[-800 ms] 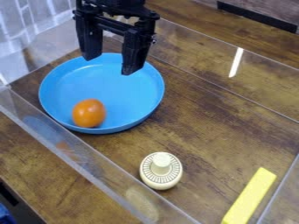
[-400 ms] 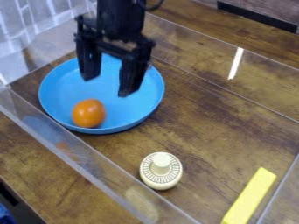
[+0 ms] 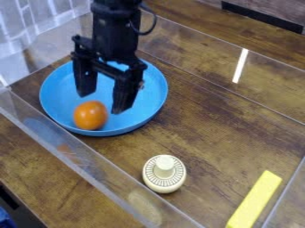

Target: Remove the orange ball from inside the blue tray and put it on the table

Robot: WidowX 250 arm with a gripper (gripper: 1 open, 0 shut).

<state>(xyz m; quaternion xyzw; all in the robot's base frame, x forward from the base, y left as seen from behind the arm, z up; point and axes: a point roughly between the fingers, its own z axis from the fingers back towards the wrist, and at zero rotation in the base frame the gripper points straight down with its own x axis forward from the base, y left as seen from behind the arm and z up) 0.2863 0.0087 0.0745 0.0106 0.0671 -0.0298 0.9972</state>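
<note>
Gripper (image 3: 105, 93) lowered over glossy orange ball (image 3: 91, 115).

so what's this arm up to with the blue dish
A single robot arm is working over the blue tray, where the orange ball sits near the front left. The gripper is open, pointing down just above and slightly right of the ball, not gripping it yet. The ball is still in the tray, not on the table. A cream ribbed knob and a yellow block lie apart.

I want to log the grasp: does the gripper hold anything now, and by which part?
Nothing is held. The gripper is open above the orange ball, which lies in the blue tray.
</note>
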